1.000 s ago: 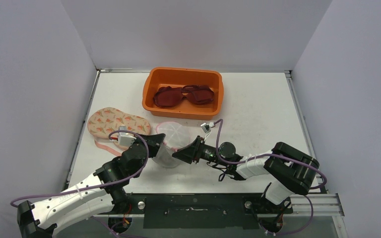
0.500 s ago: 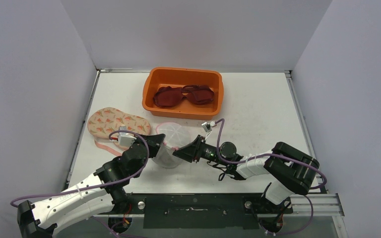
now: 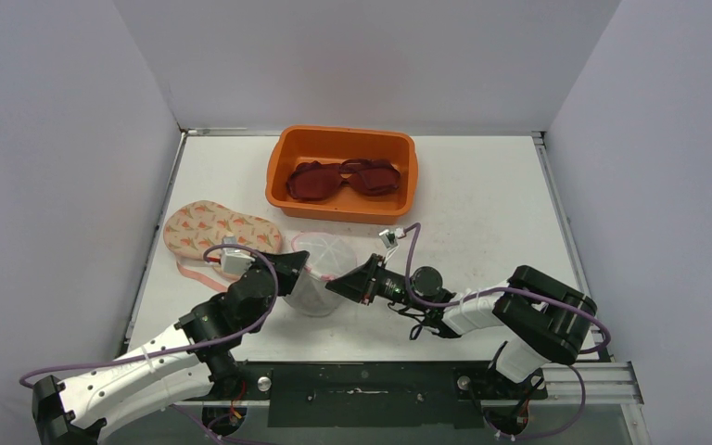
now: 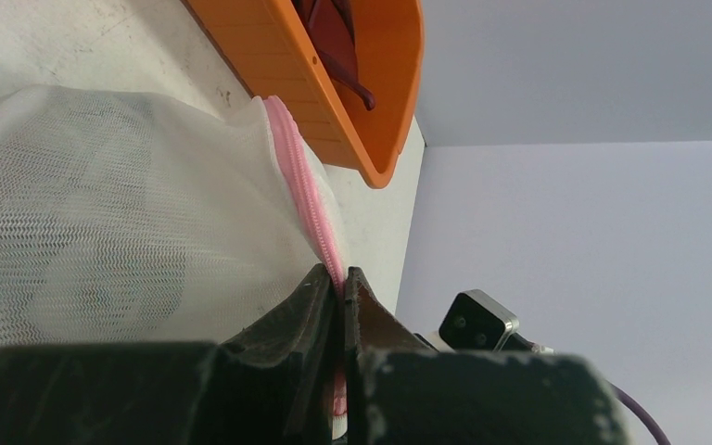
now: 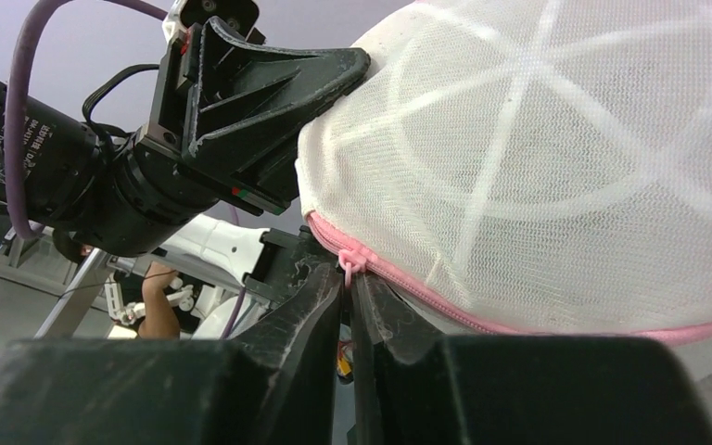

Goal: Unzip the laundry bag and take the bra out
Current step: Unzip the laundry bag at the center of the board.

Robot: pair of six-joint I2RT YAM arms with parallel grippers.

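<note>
A white mesh laundry bag (image 3: pixel 320 264) with a pink zipper sits on the table between both grippers. It fills the left part of the left wrist view (image 4: pixel 120 213) and the upper right of the right wrist view (image 5: pixel 556 158). My left gripper (image 3: pixel 298 266) is shut on the pink zipper edge (image 4: pixel 311 199) at the bag's left side. My right gripper (image 3: pixel 341 284) is shut on the pink zipper pull (image 5: pixel 349 267) at the bag's near right. The zipper (image 5: pixel 519 320) runs closed along the bag. No bra shows through the mesh.
An orange tub (image 3: pixel 283 176) at the back holds a dark red bra (image 3: pixel 345 177); the tub also shows in the left wrist view (image 4: pixel 371 102). A carrot-patterned bra (image 3: pixel 213 230) lies on the table left of the bag. White walls enclose the table.
My right gripper has shifted slightly right and toward me, with the zipper pull in it. The left arm has held still.
</note>
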